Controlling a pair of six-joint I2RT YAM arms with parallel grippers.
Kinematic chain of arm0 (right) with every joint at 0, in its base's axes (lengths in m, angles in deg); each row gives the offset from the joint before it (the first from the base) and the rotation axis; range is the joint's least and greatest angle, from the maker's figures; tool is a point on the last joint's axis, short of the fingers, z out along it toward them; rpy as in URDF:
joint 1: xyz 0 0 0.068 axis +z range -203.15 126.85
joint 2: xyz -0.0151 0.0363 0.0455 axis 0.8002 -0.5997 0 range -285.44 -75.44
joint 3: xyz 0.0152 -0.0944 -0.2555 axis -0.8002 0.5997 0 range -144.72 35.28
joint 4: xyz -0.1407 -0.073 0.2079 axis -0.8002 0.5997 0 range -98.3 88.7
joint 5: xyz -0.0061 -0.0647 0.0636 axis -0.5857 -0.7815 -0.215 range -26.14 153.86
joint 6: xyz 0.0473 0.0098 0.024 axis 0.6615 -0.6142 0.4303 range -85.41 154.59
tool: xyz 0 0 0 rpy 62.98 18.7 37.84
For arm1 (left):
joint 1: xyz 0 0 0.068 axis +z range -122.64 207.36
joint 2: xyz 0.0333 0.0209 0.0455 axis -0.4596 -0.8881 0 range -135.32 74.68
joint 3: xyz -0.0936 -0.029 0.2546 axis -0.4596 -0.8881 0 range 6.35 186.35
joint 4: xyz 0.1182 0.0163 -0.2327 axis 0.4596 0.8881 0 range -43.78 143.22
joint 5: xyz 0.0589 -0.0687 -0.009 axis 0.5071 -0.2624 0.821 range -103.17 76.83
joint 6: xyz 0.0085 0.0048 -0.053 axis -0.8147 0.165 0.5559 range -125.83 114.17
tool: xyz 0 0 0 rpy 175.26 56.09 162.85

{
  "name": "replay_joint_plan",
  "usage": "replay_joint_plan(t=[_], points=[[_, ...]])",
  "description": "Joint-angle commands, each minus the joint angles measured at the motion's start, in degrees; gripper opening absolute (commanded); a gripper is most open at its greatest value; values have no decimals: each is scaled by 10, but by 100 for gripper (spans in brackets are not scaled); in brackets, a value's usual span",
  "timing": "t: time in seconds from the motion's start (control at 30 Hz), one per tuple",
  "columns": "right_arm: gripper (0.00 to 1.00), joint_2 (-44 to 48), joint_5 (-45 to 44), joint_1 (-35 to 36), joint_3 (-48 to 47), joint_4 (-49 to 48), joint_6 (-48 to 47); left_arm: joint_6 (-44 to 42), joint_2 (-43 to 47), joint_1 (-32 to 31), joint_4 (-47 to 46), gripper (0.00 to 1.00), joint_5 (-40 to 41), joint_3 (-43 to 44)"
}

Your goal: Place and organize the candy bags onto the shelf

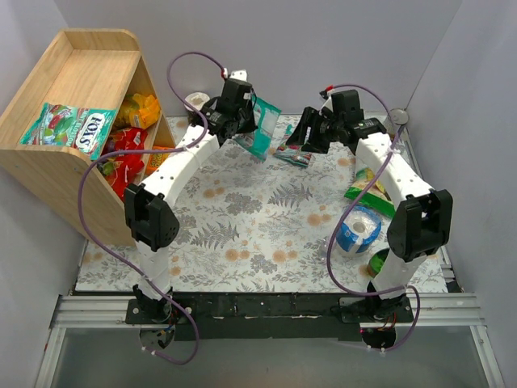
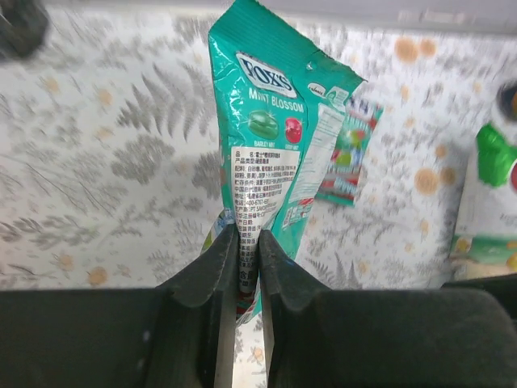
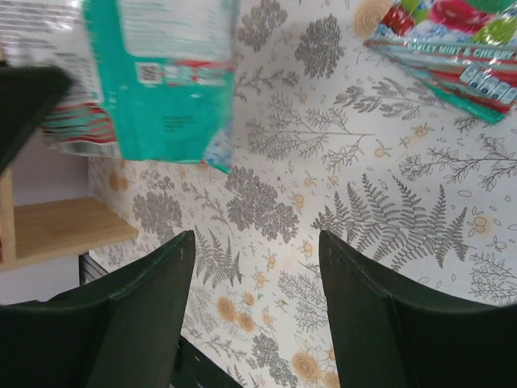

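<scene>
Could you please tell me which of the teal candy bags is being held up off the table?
The Mint Blossom bag pinched in the left gripper; the bag on the shelf and the bag on the table lie flat.

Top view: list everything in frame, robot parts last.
shelf: 1, light wood, far left.
shelved teal bag: 1, teal, on shelf's top front.
orange-yellow bags: count unclear, upper tier.
red bags: count unclear, same tier.
held bag: 1, teal, hanging above far centre.
loose bag: 1, teal-red, flat, far centre.
snack bag: 1, green-white, right side.
roll: 1, blue-white, near right.
tablecloth: 1, fern print, covers table.
left claw: shut on held bag.
right claw: open, empty.
</scene>
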Motion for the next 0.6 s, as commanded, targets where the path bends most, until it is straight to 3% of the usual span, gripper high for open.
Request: replay_joint_plan(t=[0.0, 0.3, 0.57], points=[[70, 62, -39, -9, -1, -43, 27, -34, 56, -6, 32, 0, 101, 109], [70, 92, -52, -12, 11, -61, 43, -66, 122, -17, 7, 0, 176, 134], [70, 101, -51, -12, 23, -62, 47, -60, 176, -17, -28, 0, 196, 128]])
